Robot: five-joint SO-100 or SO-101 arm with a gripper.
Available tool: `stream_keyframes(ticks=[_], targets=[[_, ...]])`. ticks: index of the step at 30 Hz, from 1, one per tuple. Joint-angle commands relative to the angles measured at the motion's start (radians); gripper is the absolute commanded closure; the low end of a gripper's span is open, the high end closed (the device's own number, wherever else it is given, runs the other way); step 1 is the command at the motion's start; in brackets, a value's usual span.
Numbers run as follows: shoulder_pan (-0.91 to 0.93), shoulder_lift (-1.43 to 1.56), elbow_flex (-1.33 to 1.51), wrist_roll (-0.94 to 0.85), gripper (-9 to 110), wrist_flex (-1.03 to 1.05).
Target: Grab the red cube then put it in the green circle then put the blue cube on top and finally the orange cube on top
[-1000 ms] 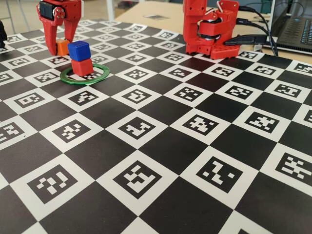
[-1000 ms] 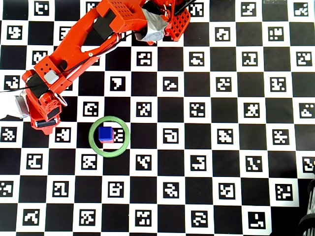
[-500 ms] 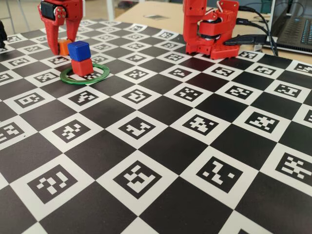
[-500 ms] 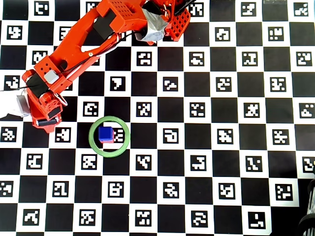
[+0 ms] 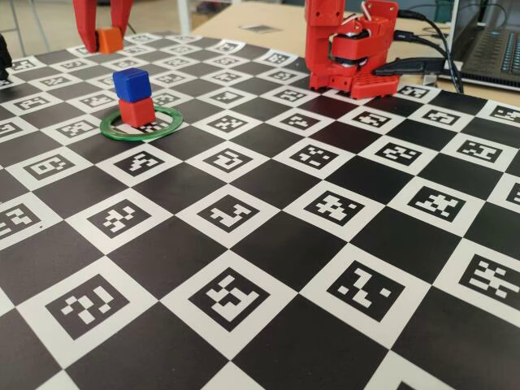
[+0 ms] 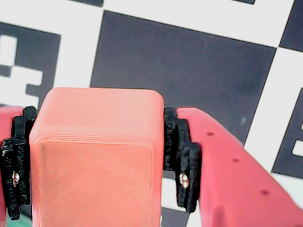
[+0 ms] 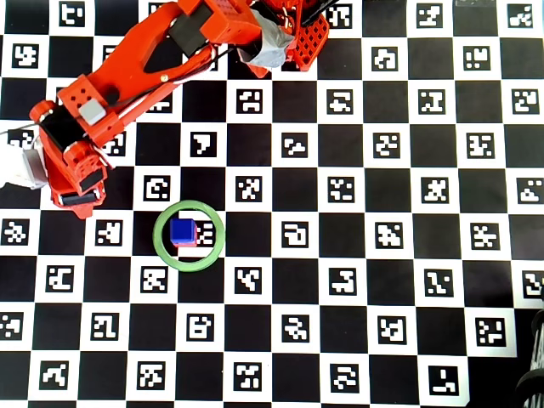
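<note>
The blue cube (image 5: 132,84) sits on the red cube (image 5: 136,111) inside the green circle (image 5: 166,128) at the far left of the board. From overhead I see the blue cube (image 7: 181,230) in the green circle (image 7: 161,246), with only a sliver of red beside it. My gripper (image 5: 108,36) is shut on the orange cube (image 5: 108,41), behind the stack and apart from it. In the wrist view the orange cube (image 6: 97,161) fills the space between the black pads (image 6: 182,156) of the gripper (image 6: 97,142). From overhead the wrist (image 7: 72,183) hides the orange cube.
The red arm base (image 5: 349,49) stands at the far edge of the checkered marker board (image 5: 268,244), with cables and a laptop (image 5: 491,49) to its right. The arm (image 7: 144,59) stretches over the board's upper left in the overhead view.
</note>
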Motion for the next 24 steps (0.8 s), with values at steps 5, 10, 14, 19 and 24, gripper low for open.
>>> stream_keyframes(ticks=[5,10,14,19,24], targets=[[-0.009,0.210,-0.091,0.014,91,0.055],[-0.025,0.281,-0.078,0.060,91,0.084],[-0.061,0.347,-0.077,0.176,91,0.146],[-0.147,0.419,-0.071,0.336,91,0.259],[-0.279,0.474,-0.043,0.459,91,0.344]])
